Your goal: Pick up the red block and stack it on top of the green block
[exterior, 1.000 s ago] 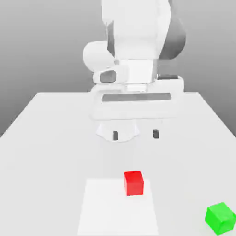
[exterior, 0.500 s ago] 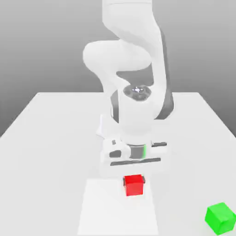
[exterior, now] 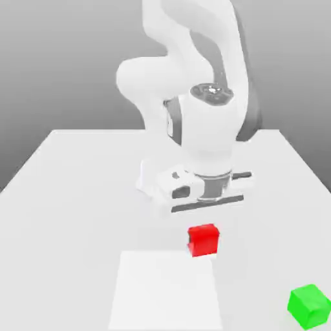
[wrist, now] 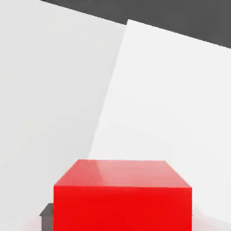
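Note:
The red block [exterior: 205, 240] hangs a little above the white table, held under the white hand of the arm. My gripper [exterior: 203, 233] is shut on it, the hand sitting directly over the cube. In the hand view the red block [wrist: 122, 194] sits close up between the fingers, with one dark finger pad [wrist: 46, 211] showing at its side. The green block [exterior: 309, 305] rests on the table near the front corner at the exterior view's right, well apart from the gripper and lower in the picture.
A paler square patch [exterior: 165, 294] marks the white table [exterior: 71, 194] in front of the arm. The arm's bulky white links [exterior: 194, 97] rise behind the hand.
The hand came down over the red block, closed on it, and has since risen and shifted toward the exterior view's right with the block. The green block has not moved.

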You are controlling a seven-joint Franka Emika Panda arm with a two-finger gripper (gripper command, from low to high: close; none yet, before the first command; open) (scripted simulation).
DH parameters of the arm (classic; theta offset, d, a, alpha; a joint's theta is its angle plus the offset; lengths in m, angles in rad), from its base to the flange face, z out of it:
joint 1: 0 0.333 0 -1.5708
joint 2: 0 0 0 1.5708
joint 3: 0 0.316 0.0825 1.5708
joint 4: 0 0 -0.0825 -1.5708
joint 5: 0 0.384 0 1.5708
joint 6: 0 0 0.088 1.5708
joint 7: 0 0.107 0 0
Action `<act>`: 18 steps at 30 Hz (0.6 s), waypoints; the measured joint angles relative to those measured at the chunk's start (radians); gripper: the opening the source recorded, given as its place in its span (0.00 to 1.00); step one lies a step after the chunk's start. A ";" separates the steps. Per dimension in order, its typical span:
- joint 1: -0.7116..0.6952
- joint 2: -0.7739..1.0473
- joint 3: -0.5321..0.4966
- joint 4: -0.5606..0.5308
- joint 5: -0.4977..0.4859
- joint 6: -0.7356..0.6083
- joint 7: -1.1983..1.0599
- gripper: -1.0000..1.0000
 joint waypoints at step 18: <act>0.143 0.349 0.100 0.417 -0.135 -0.078 -0.283 1.00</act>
